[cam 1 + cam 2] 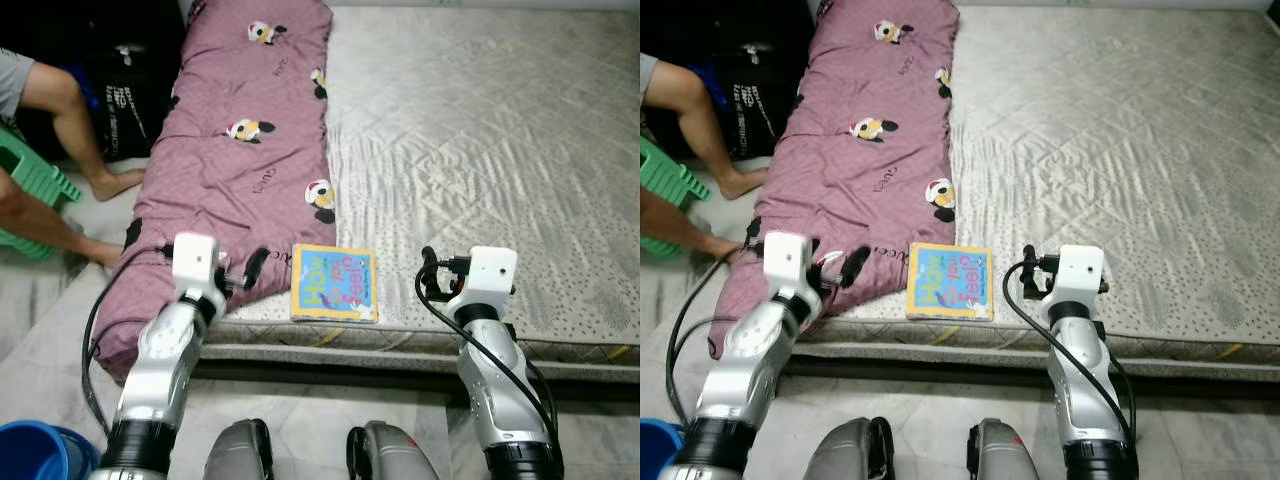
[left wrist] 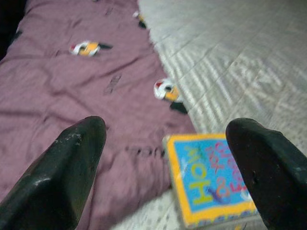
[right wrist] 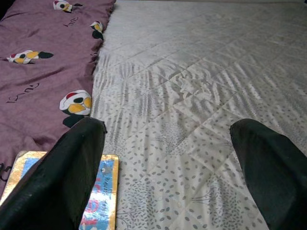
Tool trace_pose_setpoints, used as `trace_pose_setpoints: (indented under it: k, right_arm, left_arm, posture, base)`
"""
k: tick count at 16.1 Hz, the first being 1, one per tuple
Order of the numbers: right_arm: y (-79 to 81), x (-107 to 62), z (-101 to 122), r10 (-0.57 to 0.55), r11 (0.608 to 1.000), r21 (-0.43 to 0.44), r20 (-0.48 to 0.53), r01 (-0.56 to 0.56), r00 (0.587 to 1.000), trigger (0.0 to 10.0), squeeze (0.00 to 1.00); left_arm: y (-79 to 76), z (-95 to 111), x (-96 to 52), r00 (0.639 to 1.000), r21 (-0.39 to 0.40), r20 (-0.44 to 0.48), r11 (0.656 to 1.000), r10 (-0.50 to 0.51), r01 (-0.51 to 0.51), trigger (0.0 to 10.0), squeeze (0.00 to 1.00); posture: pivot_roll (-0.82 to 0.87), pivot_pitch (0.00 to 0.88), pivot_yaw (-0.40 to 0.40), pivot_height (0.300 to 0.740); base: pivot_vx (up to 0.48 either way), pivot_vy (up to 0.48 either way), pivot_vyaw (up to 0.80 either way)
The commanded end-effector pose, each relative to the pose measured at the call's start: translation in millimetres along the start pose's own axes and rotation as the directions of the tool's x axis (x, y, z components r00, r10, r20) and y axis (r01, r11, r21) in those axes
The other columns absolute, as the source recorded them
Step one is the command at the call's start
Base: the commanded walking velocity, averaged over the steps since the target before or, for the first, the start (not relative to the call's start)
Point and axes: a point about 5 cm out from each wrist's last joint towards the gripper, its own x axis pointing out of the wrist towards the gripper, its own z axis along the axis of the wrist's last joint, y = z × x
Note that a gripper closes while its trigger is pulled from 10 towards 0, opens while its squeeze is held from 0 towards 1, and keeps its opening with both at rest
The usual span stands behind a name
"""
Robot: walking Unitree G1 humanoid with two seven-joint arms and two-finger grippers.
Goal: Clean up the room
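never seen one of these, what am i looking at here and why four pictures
This is a humanoid robot with two silver arms, each ending in a gripper of two long black fingers. The top two pictures come from a stereo camera on its head, looking down at a bed. The bottom two come from cameras on its wrists, looking along the fingers.

On the grey quilted mattress lies a purple blanket with cartoon duck prints and, near the front edge, a blue children's book with a yellow border. The left gripper hovers over the blanket edge beside the book; the right gripper is over the mattress. Both are open and hold nothing. A person's legs show at the left.
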Motion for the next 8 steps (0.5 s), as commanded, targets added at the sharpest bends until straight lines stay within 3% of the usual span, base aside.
trace_pose_setpoints:
  k: [1, 8]
  right_arm:
    - [-3.0, -0.4, -3.4, 0.001, 1.0, 0.011, -0.009, -0.001, 1.0, 10.0, 0.0]
    - [3.7, 8.1, -2.1, 0.043, 0.999, 0.003, -0.004, -0.043, 0.999, 10.0, 0.0]
  left_arm:
    - [5.1, -0.7, -4.5, 1.0, 0.018, 0.004, 1.0, 0.022, -0.022, 10.0, 0.0]
    - [7.3, 5.3, -5.3, 0.998, 0.014, 0.04, 0.999, 0.046, -0.046, 10.0, 0.0]
  posture:
    - [-0.07, 0.093, 0.029, 0.7]
    - [-0.06, 0.099, 0.0, 0.639]
  base:
    - [0.0, 0.0, 0.0]
    - [0.0, 0.0, 0.0]
